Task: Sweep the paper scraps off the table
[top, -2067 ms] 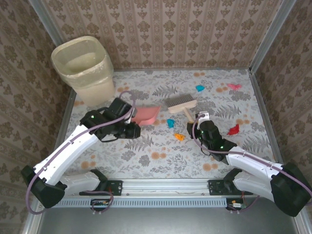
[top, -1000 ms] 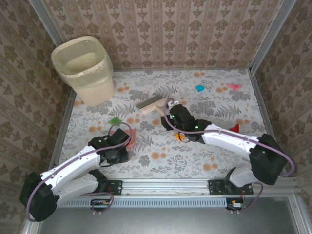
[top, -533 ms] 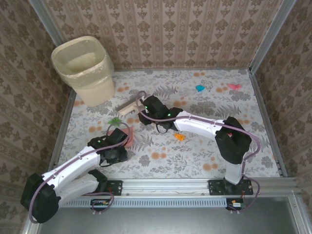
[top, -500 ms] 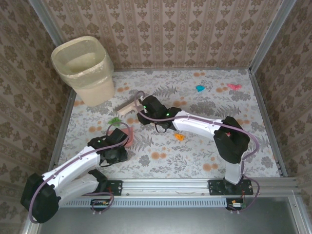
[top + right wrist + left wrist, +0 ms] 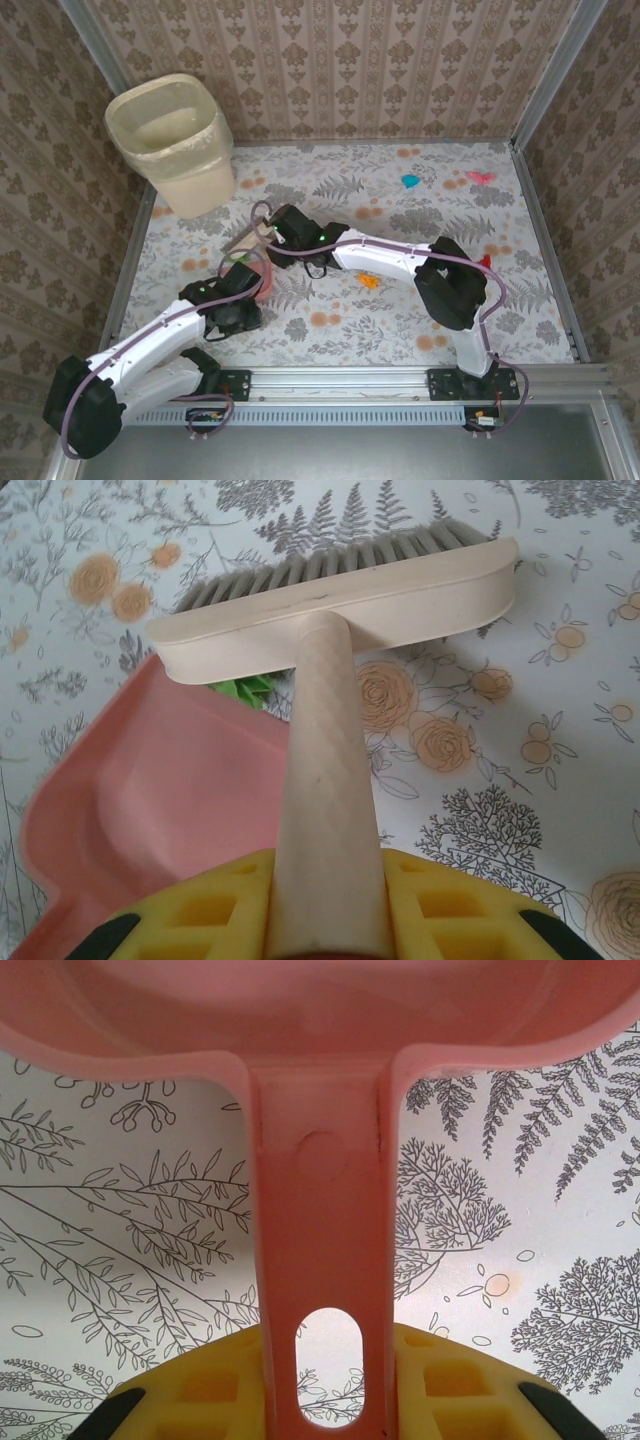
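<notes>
Over the last half second the right claw (image 5: 325,925), clamped on the brush (image 5: 340,610) handle, has carried it further left to the dustpan (image 5: 320,1210). The left claw (image 5: 320,1400) grips the dustpan handle as before. A green scrap (image 5: 247,688) lies at the pan's lip under the brush head, which runs left-right. Other paper scraps (image 5: 369,282) are scattered to the right on the bench (image 5: 330,335). The bin (image 5: 175,140) stands far left.

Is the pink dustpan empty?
Looks empty: the dustpan shows bare pink inside; the green scrap sits at its lip, beneath the brush.
</notes>
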